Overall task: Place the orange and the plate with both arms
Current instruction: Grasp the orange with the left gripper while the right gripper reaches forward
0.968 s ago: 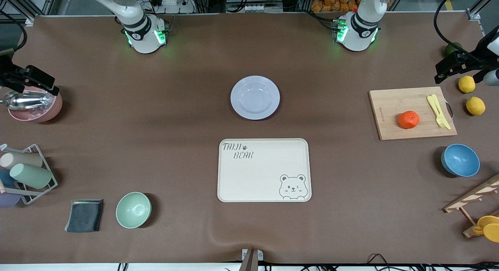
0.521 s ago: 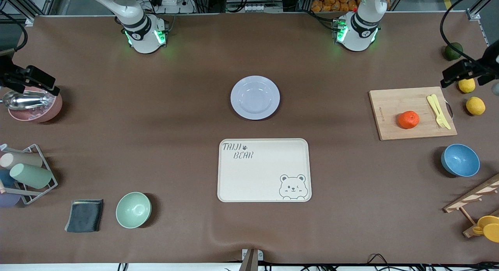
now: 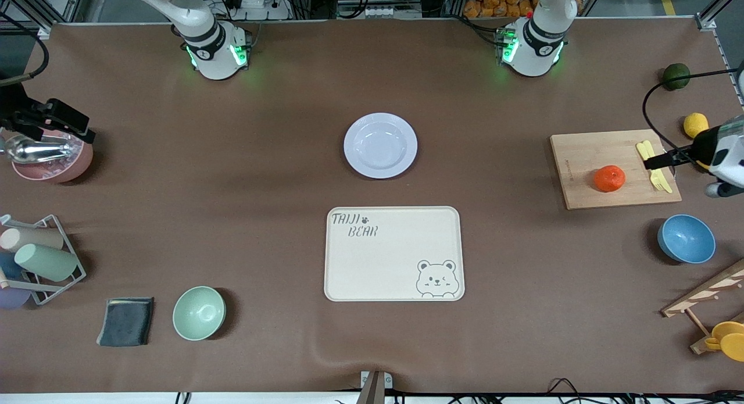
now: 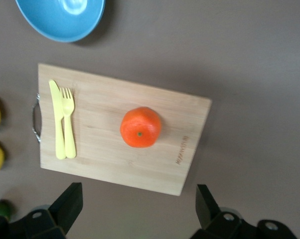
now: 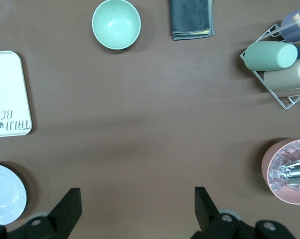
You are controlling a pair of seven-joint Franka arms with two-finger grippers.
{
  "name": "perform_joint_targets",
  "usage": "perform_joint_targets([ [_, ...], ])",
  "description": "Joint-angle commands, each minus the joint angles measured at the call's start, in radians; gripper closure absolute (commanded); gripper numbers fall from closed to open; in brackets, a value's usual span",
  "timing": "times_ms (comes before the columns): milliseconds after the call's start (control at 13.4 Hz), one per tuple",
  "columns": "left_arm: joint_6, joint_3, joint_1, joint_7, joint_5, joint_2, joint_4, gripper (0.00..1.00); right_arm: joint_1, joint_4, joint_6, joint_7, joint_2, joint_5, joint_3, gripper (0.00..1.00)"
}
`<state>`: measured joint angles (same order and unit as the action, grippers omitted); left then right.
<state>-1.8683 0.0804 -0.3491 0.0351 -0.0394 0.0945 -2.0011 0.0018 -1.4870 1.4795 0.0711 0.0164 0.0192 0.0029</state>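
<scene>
Where the brown mat covers the desk (image 3: 279, 177), racks and cabling line the wall by the arm bases. At the right arm's end, the right gripper (image 5: 135, 211) hangs over bare mat beside a pink bowl (image 3: 52, 160), fingers spread and empty; its body is cut off at the front view's edge. Mid-desk the plate (image 3: 380, 145) lies flat, apart from the tray (image 3: 394, 253), which sits nearer the camera. Toward the left arm's end, the orange (image 3: 609, 178) rests on a cutting board (image 3: 581, 160), dimple facing up, too round to show a long axis. The left gripper (image 4: 137, 211) hovers over the board's edge, fingers wide and empty; the arm hides one lemon (image 3: 696, 125) partly.
</scene>
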Motion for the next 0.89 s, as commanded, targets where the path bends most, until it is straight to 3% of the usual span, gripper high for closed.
perform_joint_targets([
  [0, -0.156, 0.01, -0.019, 0.006, 0.004, -0.039, -0.177, 0.0, 0.044, -0.007, -0.007, -0.001, 0.005, -0.001, -0.003, 0.0],
  [298, -0.259, 0.009, -0.039, 0.005, 0.001, 0.04, -0.231, 0.0, 0.093, -0.045, -0.027, 0.013, 0.005, 0.027, -0.001, 0.0],
  [596, -0.294, 0.007, -0.039, 0.002, -0.005, 0.099, -0.229, 0.0, 0.038, -0.125, -0.033, 0.001, 0.017, 0.215, -0.008, 0.0],
  [819, -0.331, 0.007, -0.039, 0.003, -0.08, 0.143, -0.226, 0.0, -0.014, -0.272, -0.01, -0.004, 0.019, 0.446, -0.011, 0.0],
])
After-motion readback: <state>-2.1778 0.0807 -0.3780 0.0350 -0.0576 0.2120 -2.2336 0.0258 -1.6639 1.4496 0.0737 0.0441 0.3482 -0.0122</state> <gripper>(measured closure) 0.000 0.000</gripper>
